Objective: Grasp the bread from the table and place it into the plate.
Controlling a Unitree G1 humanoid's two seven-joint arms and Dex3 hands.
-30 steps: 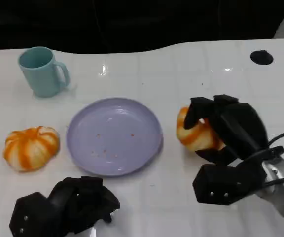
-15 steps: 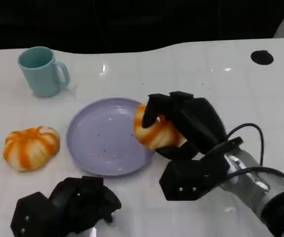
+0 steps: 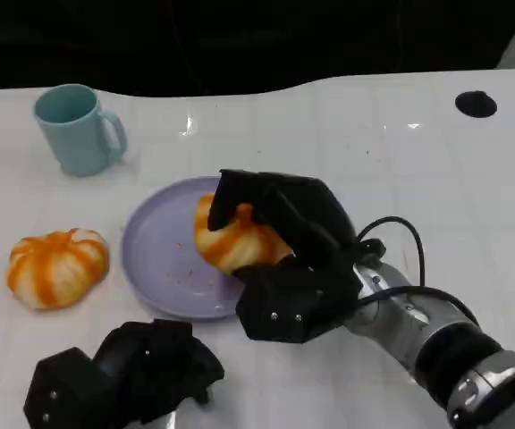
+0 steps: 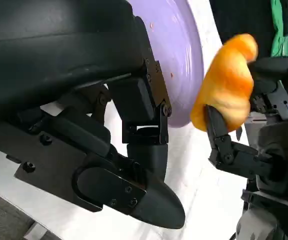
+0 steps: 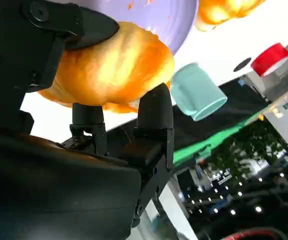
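The right hand [image 3: 275,234] holds one bread [image 3: 231,239] with its fingers closed round it — the bread is over the plate [image 3: 155,259], near the plate's right side. The left hand [image 3: 123,375] sits near the table's [image 3: 356,125] front edge, fingers curled in on nothing. There are two breads — the second bread [image 3: 56,266] lies left of the plate. One cup [image 3: 77,128] stands far back left. The back of the table has room.
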